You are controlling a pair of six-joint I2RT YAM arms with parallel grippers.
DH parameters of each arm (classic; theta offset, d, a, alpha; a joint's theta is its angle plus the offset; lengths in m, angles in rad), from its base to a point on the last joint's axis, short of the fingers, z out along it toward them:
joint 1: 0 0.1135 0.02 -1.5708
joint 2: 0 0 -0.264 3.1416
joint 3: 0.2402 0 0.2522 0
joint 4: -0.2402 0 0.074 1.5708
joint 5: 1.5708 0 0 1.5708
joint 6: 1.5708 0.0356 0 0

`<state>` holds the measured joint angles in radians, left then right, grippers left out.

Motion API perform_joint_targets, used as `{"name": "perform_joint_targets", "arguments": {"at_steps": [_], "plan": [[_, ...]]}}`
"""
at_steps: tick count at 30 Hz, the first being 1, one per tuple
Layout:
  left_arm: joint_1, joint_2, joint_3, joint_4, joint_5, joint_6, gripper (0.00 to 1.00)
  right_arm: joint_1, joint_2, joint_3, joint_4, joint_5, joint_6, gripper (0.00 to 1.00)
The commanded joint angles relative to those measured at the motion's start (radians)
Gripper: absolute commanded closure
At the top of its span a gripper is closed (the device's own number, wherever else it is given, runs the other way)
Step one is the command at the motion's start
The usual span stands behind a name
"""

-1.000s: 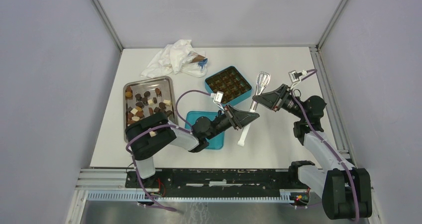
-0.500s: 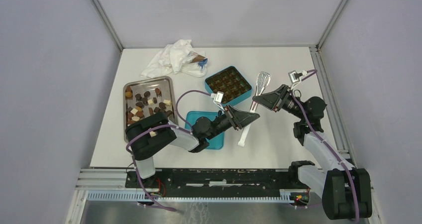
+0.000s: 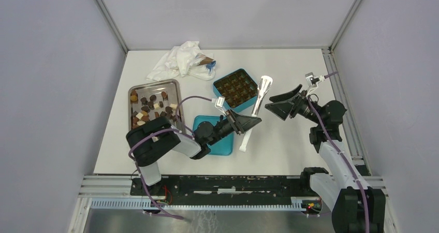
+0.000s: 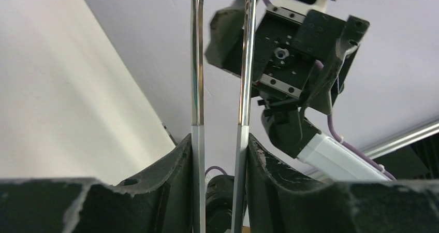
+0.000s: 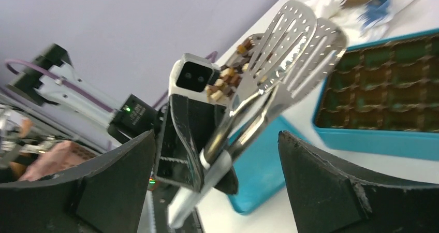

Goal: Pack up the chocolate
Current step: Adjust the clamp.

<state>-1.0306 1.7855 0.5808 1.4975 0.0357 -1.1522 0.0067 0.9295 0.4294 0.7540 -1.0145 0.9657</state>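
Top view, surface: white worktop (image 3: 290, 150) with a metal rail (image 3: 207, 182) along its near edge.
Top view, room: plain grey walls (image 3: 228, 15) close in on three sides.
Top view, teal box (image 3: 237, 88): open, with a brown grid insert, at mid-worktop.
Top view, chocolate (image 3: 150, 106): dark, mid-brown and cream pieces lie loose in a steel tray (image 3: 153, 83), left of the teal box.
Top view, lid (image 3: 223, 147): teal and flat, on the near side of the teal box, partly under the left arm.
Top view, tongs (image 3: 261, 90): the steel heads are just right of the teal box, and the white handles run toward the near edge.
Top view, left gripper (image 3: 248, 121): clamped on the tongs, in front of the teal box.
Top view, right gripper (image 3: 277, 106): jaws wide apart and empty, right of the teal box, just beside the tongs.
Top view, cloth (image 3: 178, 62): crumpled white, behind the teal box, with a brown-and-blue wrapper (image 3: 207, 62) on it.
Left wrist view: both tong arms are pressed between the fingers (image 4: 171, 165); the heads are cut off at the top; the teal box is out of frame.
Right wrist view: its own fingers stand far apart; the slotted heads hide part of the chocolate; the frame cuts off the teal box.
Hard to make out: whether any piece lies in the teal box's cells.
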Motion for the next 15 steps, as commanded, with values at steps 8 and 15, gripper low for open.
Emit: {"name": "perform_joint_targets", "arguments": {"at_steps": [8, 15], "plan": [[0.122, -0.311, -0.118, -0.209, 0.072, 0.012, 0.48, -0.161, -0.055, 0.024, -0.137, -0.073, -0.358, 0.06], [0.155, -0.556, -0.007, -0.851, 0.065, 0.179, 0.45, -0.209, -0.041, -0.01, -0.158, -0.088, -0.436, 0.06]]}}
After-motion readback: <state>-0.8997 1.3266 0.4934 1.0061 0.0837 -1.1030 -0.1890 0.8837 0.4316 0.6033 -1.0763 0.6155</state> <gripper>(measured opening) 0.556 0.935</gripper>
